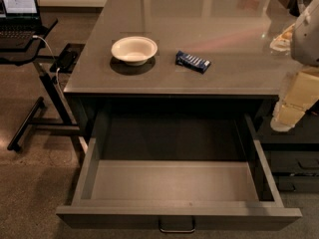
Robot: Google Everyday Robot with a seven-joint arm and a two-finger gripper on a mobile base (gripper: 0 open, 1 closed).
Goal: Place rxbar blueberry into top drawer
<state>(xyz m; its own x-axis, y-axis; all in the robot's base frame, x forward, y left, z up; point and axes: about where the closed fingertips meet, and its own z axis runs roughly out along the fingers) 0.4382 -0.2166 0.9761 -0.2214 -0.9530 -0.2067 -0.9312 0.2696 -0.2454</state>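
The rxbar blueberry [193, 61] is a small dark blue bar with pale lettering. It lies flat on the grey countertop [209, 19], right of the white bowl [134, 50]. The top drawer [174, 183] is pulled wide open below the counter's front edge. Its grey interior holds nothing, and its metal loop handle [177, 226] shows at the front. My gripper [290, 106] hangs at the far right, off the counter's right front corner. It is above the drawer's right side, well right of the bar, and points down.
A dark neighbouring cabinet [291, 158] with smaller drawers stands right of the open drawer. A laptop [17, 9] on a black stand [45, 93] is at the left, with a cable. Some items sit at the counter's far right edge [284, 36].
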